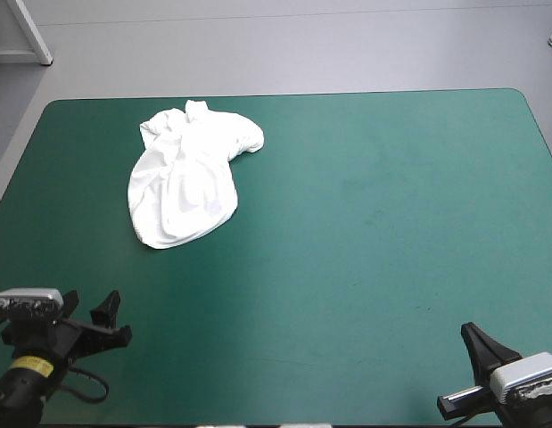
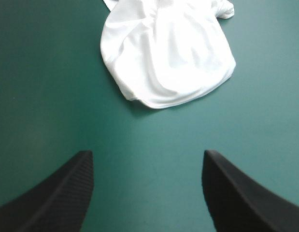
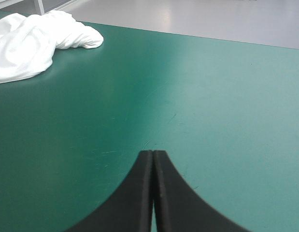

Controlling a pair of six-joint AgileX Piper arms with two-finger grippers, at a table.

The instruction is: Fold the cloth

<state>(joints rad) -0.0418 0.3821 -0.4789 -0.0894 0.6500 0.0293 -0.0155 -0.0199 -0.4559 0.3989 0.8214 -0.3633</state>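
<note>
The white T-shirt [image 1: 188,174] lies as a crumpled heap on the teal-green cover, toward the far left of the table. From the left wrist the T-shirt [image 2: 167,53] lies a short way ahead of my left gripper [image 2: 147,169], whose black fingers stand wide apart with bare cover between them. My left gripper [image 1: 108,314] sits near the front left corner. My right gripper [image 1: 477,342] rests near the front right corner, fingers meeting in one pointed arch [image 3: 153,157] with nothing held. The T-shirt [image 3: 35,43] shows far off to that gripper's side.
The table's far edge [image 1: 284,94] borders grey floor. A wide stretch of bare teal-green cover [image 1: 383,223] lies between the T-shirt and the right gripper.
</note>
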